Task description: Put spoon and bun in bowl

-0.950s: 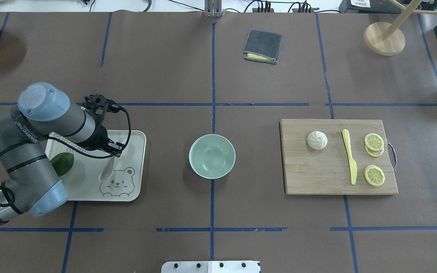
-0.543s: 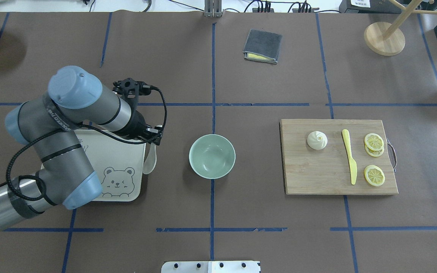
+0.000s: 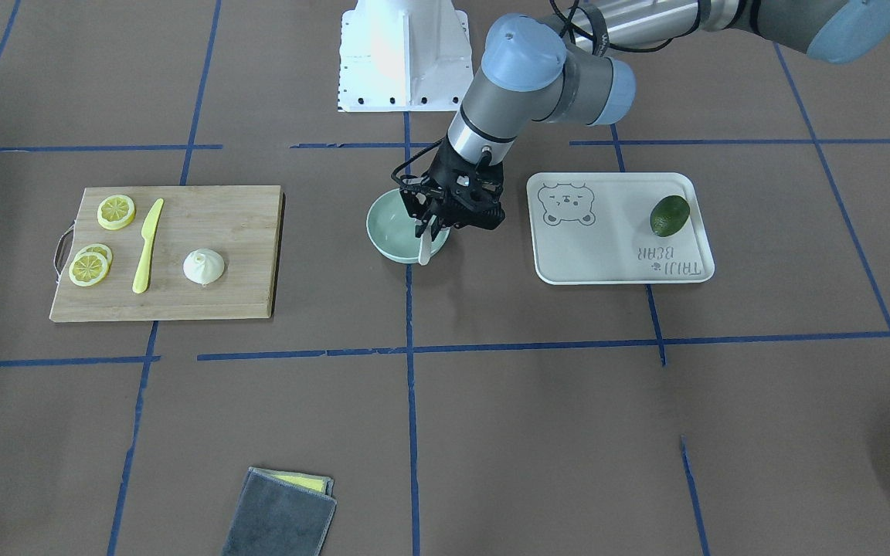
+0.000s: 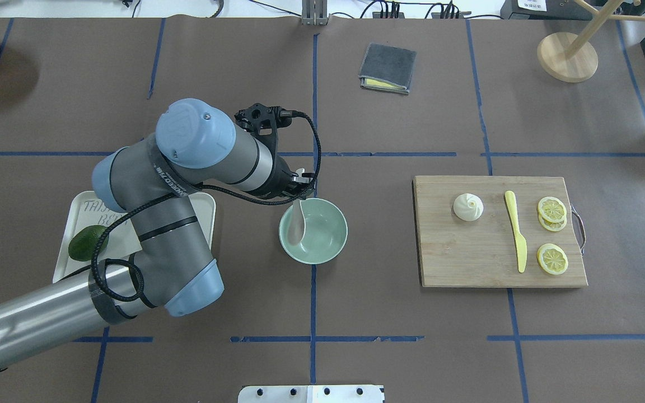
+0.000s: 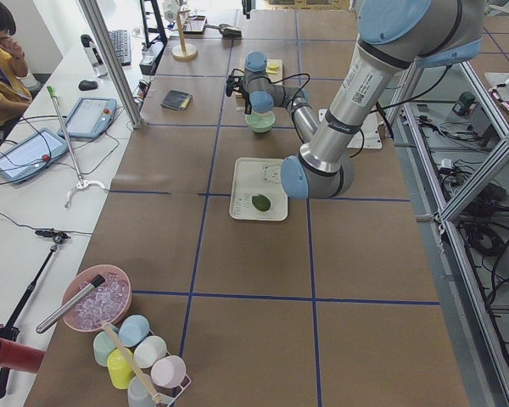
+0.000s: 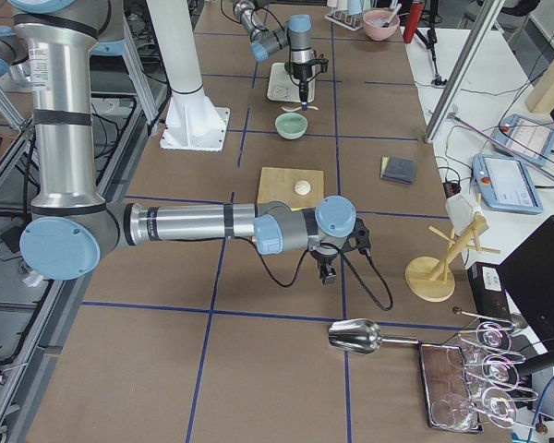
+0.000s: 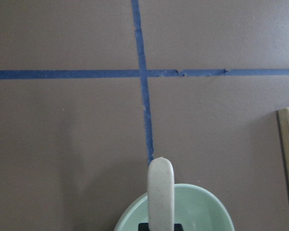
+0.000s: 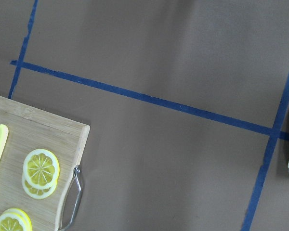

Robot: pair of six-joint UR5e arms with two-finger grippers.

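**On the brown, blue-taped tabletop (image 4: 389, 313), the spoon (image 4: 296, 224) hangs over the bowl (image 4: 328, 238)**

The off-white spoon is pinched by its handle in the left claw (image 4: 300, 193), whose fingers are closed narrowly on it. Its scoop points down over the half of the mint-green bowl on the robot's left. From across the table its tip shows against the bowl's rim, so I cannot tell whether it touches the bowl or only hovers above it. The bun (image 4: 468, 206) sits untouched on the wooden cutting board (image 4: 468, 257), well apart from the bowl, beside a yellow knife (image 4: 515, 232) and some lemon slices. On the bowl's other side lies the bear-printed tray (image 3: 607, 247) with an avocado (image 4: 88, 242) on it.

The right claw (image 6: 325, 275) shows only in the side view, hanging past the board's handle end; it is wide open.

The risk here is the release. The spoon sits off-centre and close to the rim, so if let go from this height it could land across the edge and tip out — or knock the light bowl sideways. Lowering it further and nearer the middle would guard against that. A spoon propped high on the rim could also crowd the bun later.
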